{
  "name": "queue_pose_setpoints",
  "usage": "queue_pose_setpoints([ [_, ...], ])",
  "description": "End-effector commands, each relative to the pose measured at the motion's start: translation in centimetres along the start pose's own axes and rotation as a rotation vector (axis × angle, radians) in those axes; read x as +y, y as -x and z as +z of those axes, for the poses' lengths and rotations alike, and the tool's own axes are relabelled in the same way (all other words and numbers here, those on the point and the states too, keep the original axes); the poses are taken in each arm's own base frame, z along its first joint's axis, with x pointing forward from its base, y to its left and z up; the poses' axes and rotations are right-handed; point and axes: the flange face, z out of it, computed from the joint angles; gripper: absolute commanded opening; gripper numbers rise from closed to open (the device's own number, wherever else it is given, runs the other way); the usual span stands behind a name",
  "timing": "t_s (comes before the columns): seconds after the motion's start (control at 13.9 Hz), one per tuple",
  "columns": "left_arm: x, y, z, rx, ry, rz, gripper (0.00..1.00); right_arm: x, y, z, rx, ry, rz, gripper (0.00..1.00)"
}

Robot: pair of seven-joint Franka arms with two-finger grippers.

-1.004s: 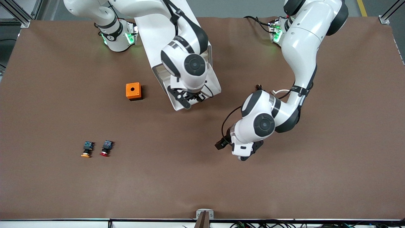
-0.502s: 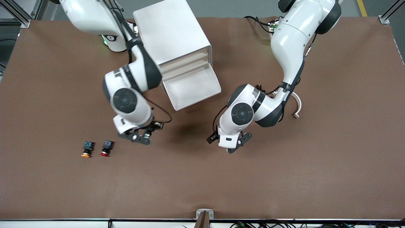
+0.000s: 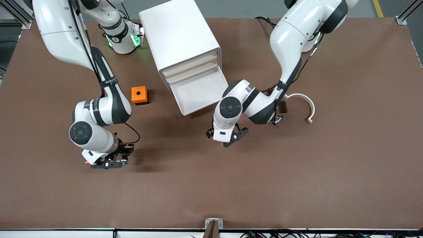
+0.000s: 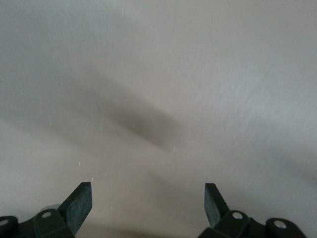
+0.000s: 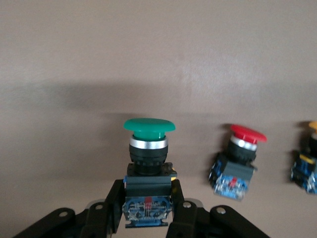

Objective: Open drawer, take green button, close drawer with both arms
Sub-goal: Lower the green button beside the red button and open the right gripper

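- Right gripper (image 5: 147,218) clamped on green button (image 5: 148,148); I've swung it from the drawer (image 3: 201,94) to over the table beside the red button (image 5: 237,163).
- Left gripper (image 4: 147,203) apart, now nearing the open drawer; closing remains.

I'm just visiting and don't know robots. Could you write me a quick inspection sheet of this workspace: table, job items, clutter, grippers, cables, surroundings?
Surface: brown table, matte covering.
Job's things: white drawer unit, lowest drawer pulled open; green button held in the right gripper.
Clutter: red button, orange-capped button, orange box, white curved piece.
Grippers: right gripper shut on the green button, over the table beside the red button; left gripper open, empty, in front of the drawer.
Cables: black cable at the right wrist.
Surroundings: metal frame posts at the corners.
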Motion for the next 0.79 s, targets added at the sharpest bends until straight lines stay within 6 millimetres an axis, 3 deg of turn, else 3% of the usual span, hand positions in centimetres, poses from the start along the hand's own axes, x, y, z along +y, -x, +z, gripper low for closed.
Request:
queue_pose_setpoints([
  [0.0,-1.2,4.7,-0.6,0.04,-0.037,0.027,1.0,0.4,-0.2,1.1,0.005,-0.006,-0.013,0.02],
  [0.14,-1.7,7.6,-0.5,0.044,-0.055,0.048,1.0,0.8,-0.2,2.2,-0.006,-0.003,-0.008,0.02],
  [0.5,-1.5,12.6,0.4,0.045,-0.069,0.076,1.0,0.6,0.2,4.1,-0.034,-0.006,0.011,0.02],
  [0.72,-1.8,13.6,1.3,0.043,-0.086,0.082,1.0,0.4,0.4,4.9,-0.043,-0.003,0.025,0.01],
])
